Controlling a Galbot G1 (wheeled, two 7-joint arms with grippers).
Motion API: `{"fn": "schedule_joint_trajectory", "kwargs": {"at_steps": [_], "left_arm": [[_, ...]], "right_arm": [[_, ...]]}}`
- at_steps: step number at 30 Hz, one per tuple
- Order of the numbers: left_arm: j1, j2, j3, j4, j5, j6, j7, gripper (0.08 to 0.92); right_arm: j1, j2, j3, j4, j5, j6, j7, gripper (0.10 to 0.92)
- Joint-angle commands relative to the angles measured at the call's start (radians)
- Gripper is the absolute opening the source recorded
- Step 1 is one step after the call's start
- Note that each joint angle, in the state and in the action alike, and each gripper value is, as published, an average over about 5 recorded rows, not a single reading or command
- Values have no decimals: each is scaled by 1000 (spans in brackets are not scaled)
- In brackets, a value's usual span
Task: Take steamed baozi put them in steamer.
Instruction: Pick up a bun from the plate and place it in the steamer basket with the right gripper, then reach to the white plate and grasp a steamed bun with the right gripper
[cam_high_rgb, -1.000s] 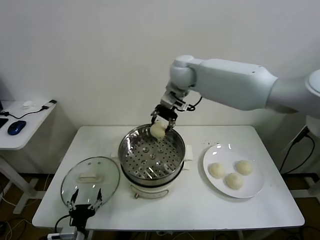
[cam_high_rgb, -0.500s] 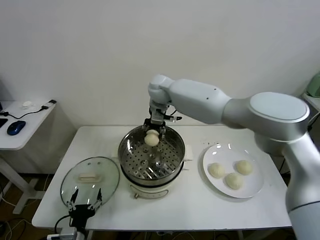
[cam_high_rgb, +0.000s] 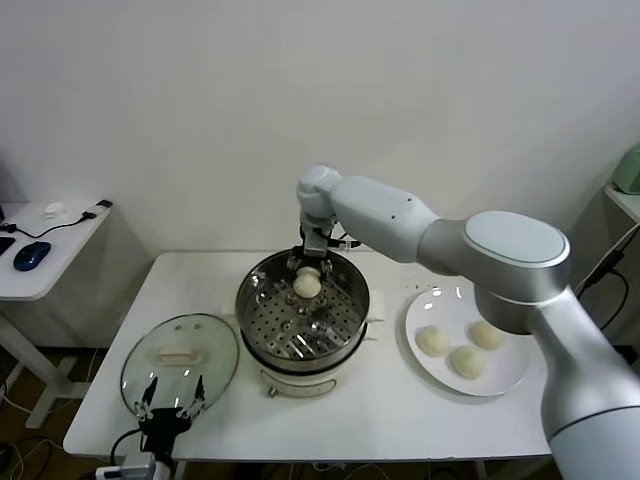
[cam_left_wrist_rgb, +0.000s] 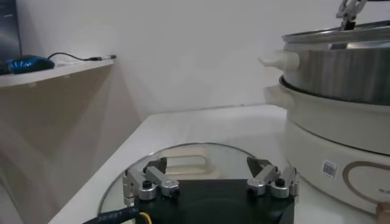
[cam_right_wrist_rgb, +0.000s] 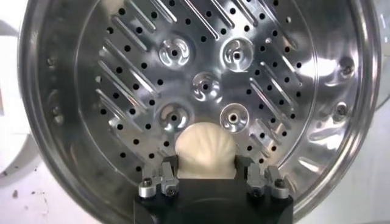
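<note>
Bright, even indoor light, soft shadows, glare on the steamer tray, sharp focus.

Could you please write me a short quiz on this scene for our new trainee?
1. How many baozi lie on the plate?
2. True or false: the glass lid sits on the steamer.
3. Which arm's tool hangs over the steamer: A left, B right?

Key
1. Three.
2. False; it lies on the table beside it.
3. B, the right tool; the left tool waits open by the lid.
</note>
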Motion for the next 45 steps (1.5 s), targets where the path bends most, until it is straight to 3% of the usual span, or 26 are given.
{"fn": "schedule_joint_trajectory", "kwargs": {"at_steps": [1, 7, 11, 14, 18, 22, 31, 45], "left_arm": [[-1, 1, 0, 2, 1, 1, -1, 823], [1, 1, 4, -5, 7, 5, 0, 823], [2, -3, 12, -14, 15, 8, 2, 823], [0, -6, 17, -18, 20, 10, 3, 823], [0, -4, 18, -18, 19, 9, 3, 823], [0, 3, 14, -17, 15, 4, 2, 823], [2, 2, 6, -18, 12, -1, 1, 823], [13, -11, 1, -12, 22, -4, -1, 823]], "right_arm": [[-22, 19, 15, -50, -7, 26, 22, 759], [74, -42, -29, 39, 145, 25, -12, 821], [220, -129, -127, 146, 372, -19, -70, 822], [348, -214, -247, 234, 624, -127, -84, 823], [505, -389, -450, 394, 887, -422, -52, 823], [598, -593, -591, 533, 890, -689, -2, 823], [507, -861, -735, 794, 873, -964, 95, 823], [-2, -874, -336, 627, 715, -1087, 231, 823]]}}
